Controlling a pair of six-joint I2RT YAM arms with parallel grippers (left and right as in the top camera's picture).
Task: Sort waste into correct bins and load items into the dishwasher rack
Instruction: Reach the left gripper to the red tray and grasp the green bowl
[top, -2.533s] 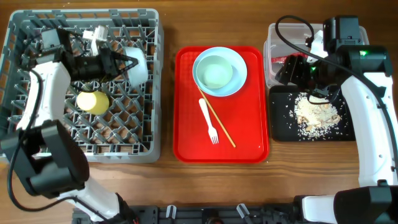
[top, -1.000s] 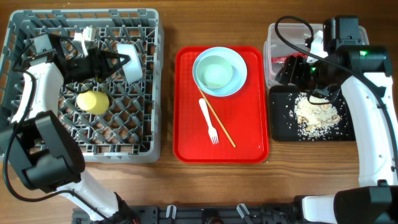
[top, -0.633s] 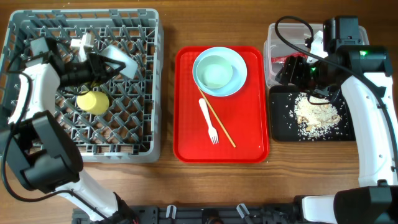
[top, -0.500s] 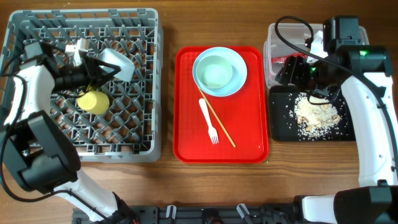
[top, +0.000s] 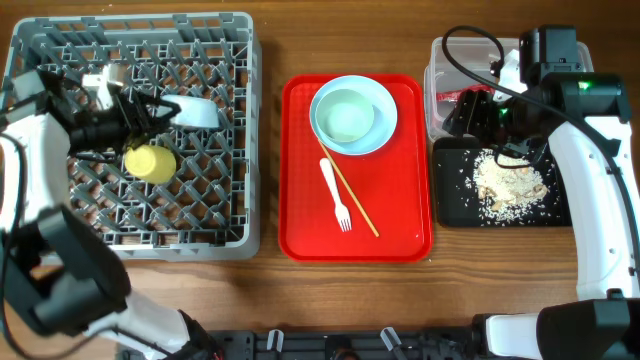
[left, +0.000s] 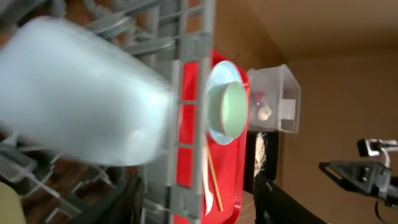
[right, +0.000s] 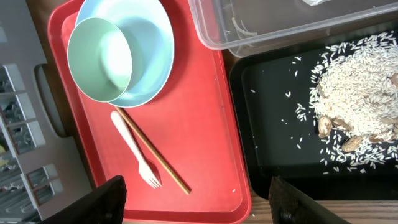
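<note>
At the far left we see the grey dishwasher rack on the wooden table, and the left claw reaches into its upper part. In the left wrist view its two fingers stand wide apart with nothing clamped between them. Just beyond the fingertips, a tipped mint bowl lies on its side among the pegs. The yellow cup sits in the rack just below the claw. In the middle of the table we find the red serving tray. It carries the pale-blue plate at its top end, and a second mint bowl stands upright on that plate. Below them the white fork and the wooden chopstick lie side by side on the tray, the chopstick slanting. At the right stands the clear tub, with the black tray just below it holding a heap of rice. The right claw hangs above where tub and tray meet, its fingers spread wide and holding nothing.
</note>
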